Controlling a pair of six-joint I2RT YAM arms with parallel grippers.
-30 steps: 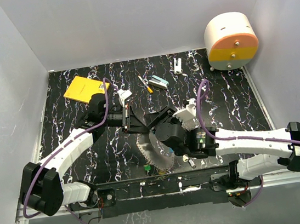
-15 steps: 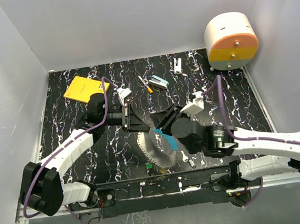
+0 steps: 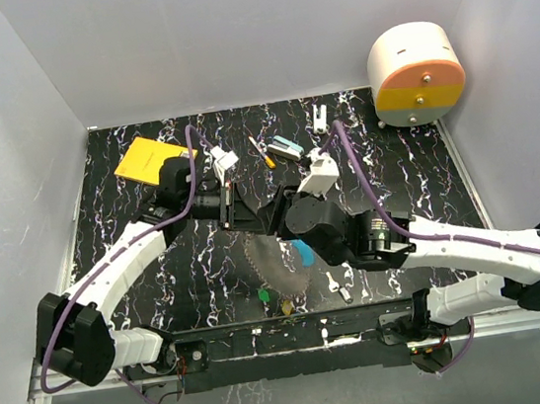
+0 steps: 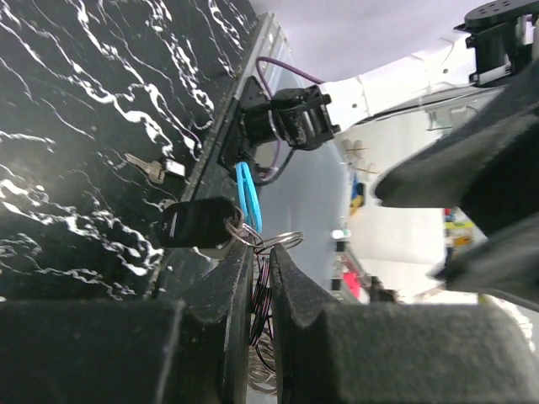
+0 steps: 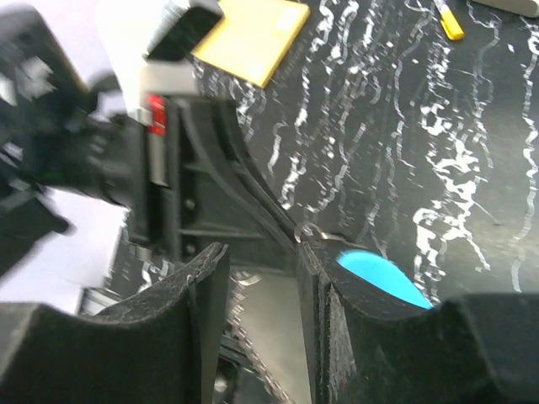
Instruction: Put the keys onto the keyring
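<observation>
Your overhead view is bright and evenly lit, with soft shadows on the table (image 3: 424, 162). Both wrist views are dimmer. Their near fingers (image 4: 202, 337) blur, and the right view smears along its left side.

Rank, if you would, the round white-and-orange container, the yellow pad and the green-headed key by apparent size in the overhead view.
Largest to smallest:
1. round container
2. yellow pad
3. green-headed key, by far the smallest
</observation>
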